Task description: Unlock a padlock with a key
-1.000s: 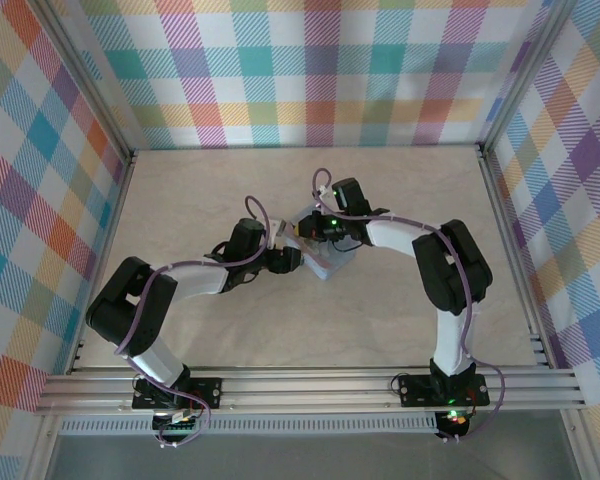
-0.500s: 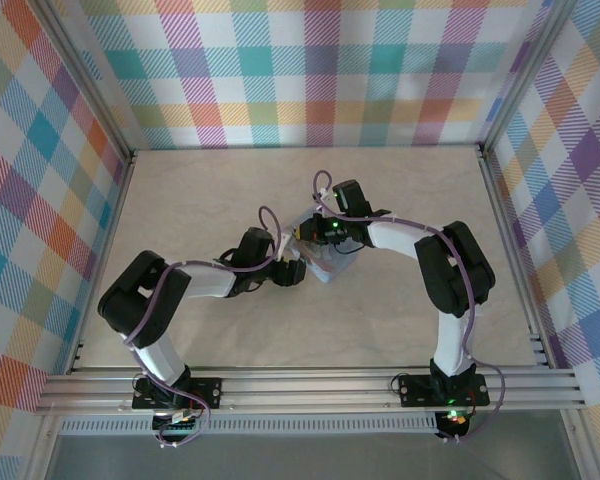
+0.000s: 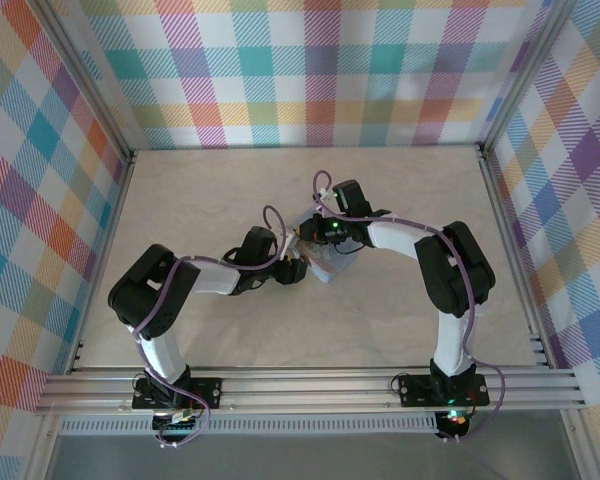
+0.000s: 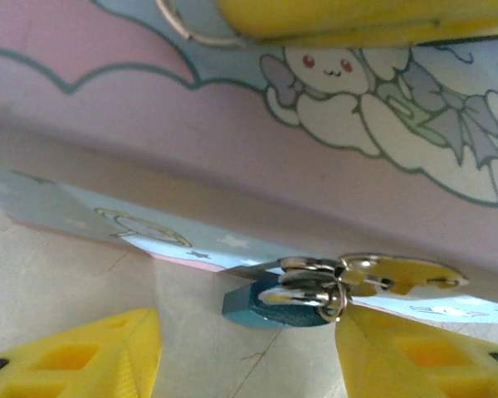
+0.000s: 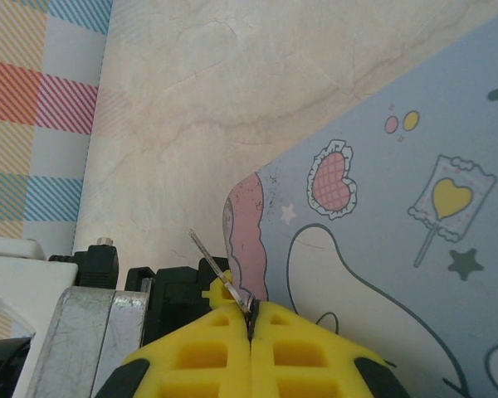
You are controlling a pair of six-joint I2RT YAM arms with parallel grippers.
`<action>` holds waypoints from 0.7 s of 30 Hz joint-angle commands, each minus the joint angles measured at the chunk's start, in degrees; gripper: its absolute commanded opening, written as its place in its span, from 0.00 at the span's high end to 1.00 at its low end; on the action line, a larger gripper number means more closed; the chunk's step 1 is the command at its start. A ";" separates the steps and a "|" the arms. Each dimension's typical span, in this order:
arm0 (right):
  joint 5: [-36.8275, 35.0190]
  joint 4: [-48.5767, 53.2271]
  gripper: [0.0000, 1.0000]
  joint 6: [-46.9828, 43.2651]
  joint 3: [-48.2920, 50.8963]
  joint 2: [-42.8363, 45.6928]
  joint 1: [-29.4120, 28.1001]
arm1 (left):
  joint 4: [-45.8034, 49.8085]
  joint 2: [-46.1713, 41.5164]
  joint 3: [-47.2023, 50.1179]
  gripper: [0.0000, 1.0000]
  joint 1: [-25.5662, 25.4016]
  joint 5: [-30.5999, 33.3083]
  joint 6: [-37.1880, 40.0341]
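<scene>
The padlock (image 4: 270,308), blue-bodied, hangs from the metal clasp on the side of the cartoon-printed tin (image 4: 232,124). Silvery rings (image 4: 311,286) and a flat silvery tab (image 4: 402,278) are bunched on top of it. Left hand (image 4: 249,336): yellow fingers apart, one on either side of the padlock. The tin's wall stands directly behind. Right hand (image 5: 251,323): fingers together above the tin's lid, pinching a thin silvery strip (image 5: 216,265).

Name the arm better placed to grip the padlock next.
Left. The left gripper, open, straddles the padlock at the tin's edge. The right gripper is shut on a thin metal strip, possibly the key, over the tin.
</scene>
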State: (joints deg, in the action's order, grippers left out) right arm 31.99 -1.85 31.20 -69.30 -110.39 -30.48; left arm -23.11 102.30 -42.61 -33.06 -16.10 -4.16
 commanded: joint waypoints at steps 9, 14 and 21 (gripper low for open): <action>-1.13 5.04 1.00 -0.31 1.45 0.00 -0.47 | -4.07 3.96 -2.58 0.51 -1.89 -5.76 -1.52; -1.07 4.51 1.00 0.09 1.61 0.09 -0.46 | -5.29 3.78 -2.13 0.54 -2.34 -7.08 -3.59; -0.95 4.26 1.00 0.18 1.79 0.35 -0.46 | -5.54 2.51 -1.76 0.60 -2.80 -7.40 -4.88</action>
State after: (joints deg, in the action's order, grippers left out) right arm 30.89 -1.41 31.24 -69.30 -110.08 -30.09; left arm -26.96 104.84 -43.94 -34.04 -20.38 -8.51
